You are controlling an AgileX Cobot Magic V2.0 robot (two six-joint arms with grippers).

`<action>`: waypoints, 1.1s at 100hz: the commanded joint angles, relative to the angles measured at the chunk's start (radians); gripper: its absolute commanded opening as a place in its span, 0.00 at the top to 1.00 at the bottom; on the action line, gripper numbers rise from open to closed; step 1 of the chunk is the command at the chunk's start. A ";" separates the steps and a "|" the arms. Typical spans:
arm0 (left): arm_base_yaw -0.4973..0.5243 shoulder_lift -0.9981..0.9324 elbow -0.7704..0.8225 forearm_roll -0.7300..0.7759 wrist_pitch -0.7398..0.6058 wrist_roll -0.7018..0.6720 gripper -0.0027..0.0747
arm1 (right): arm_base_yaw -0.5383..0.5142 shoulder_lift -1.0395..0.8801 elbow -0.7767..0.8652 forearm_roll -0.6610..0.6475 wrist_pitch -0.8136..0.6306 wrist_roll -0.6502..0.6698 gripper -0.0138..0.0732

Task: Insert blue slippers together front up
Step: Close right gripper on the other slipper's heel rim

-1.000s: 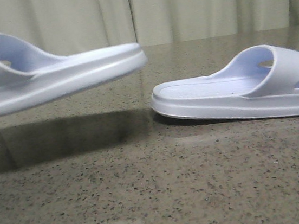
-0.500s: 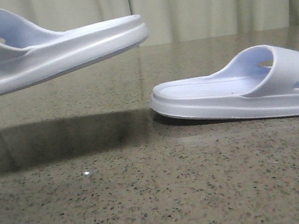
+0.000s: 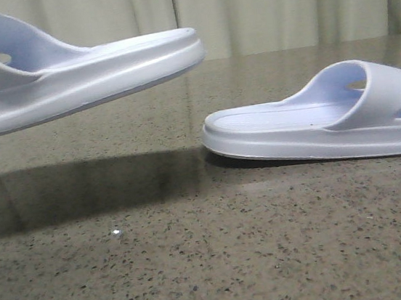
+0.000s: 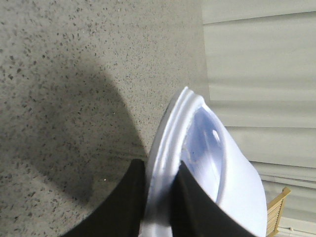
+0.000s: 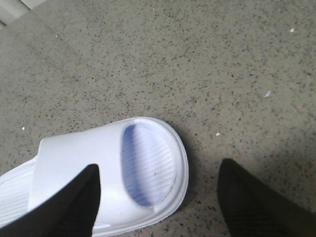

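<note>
Two very pale blue-white foam slides on show, each with a thick sole, a wide strap and a ribbed footbed. The left slipper [image 3: 67,75] is up in the air on the left of the front view, clear of the speckled counter [image 3: 200,267], its free end tipped slightly upward and pointing toward the middle, a dark shadow on the stone beneath it. The left wrist view shows why: the left gripper [image 4: 160,195] has its black fingers [image 4: 129,202] clamped on the sole's edge, one on either side of the rim, strap and a side hole visible beyond.

The right slipper [image 3: 321,117] lies flat on the counter on the right of the front view, sole down, its open flat end facing the raised one, the two ends near but apart, with the raised one higher. A triangular side hole shows in its strap.

Over it hangs the right gripper [image 5: 160,197], fingers [image 5: 247,197] spread wide and holding nothing; one finger overlaps the strap in the right wrist view, though whether it touches I cannot tell, while the other is above bare counter.
</note>
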 commanded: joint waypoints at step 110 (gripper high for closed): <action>-0.004 0.001 -0.027 -0.040 -0.012 0.001 0.94 | 0.001 0.359 -0.027 0.128 -0.215 0.005 0.34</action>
